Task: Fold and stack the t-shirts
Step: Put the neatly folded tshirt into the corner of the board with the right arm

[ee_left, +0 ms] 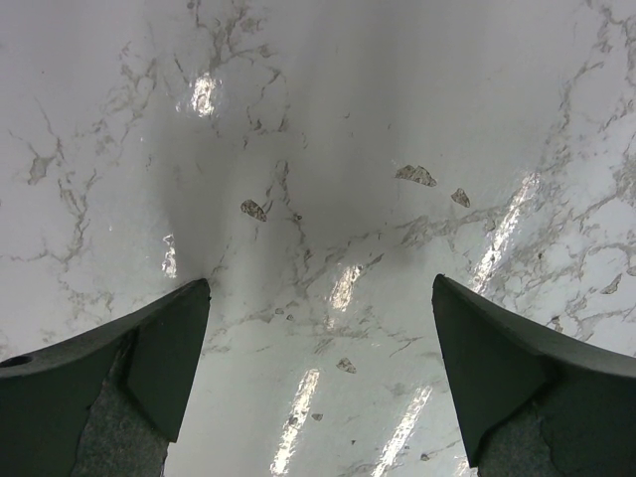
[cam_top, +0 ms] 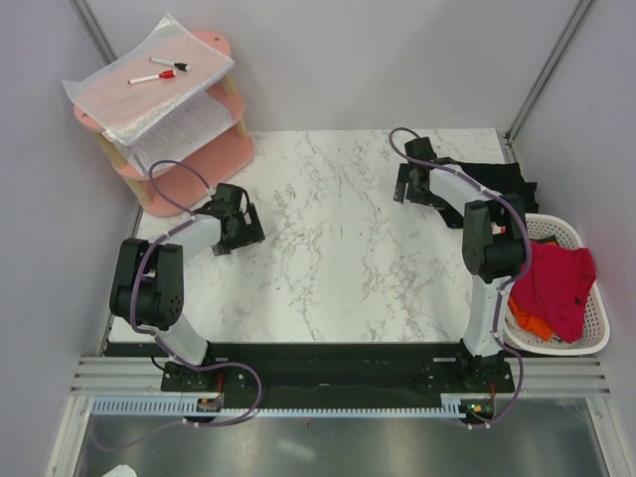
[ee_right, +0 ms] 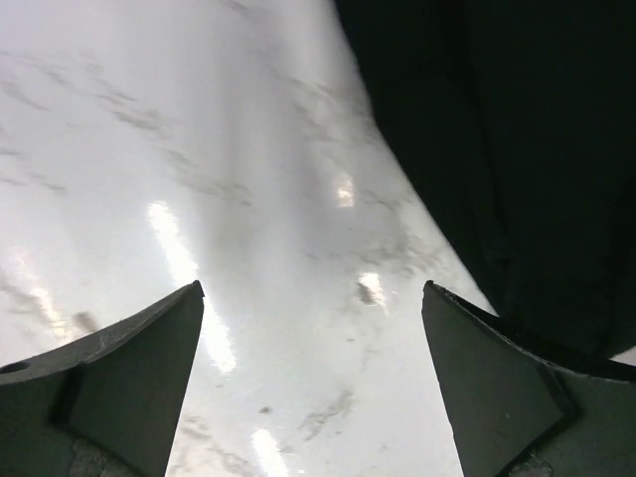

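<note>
A black t-shirt lies folded at the table's far right corner; it fills the upper right of the right wrist view. A red t-shirt and an orange one lie in the white basket off the table's right edge. My right gripper is open and empty, just left of the black shirt, over bare marble. My left gripper is open and empty over bare marble at the table's left.
A pink three-tier shelf with papers and a red marker stands at the far left corner. Walls close in on both sides. The marble table lies between the arms.
</note>
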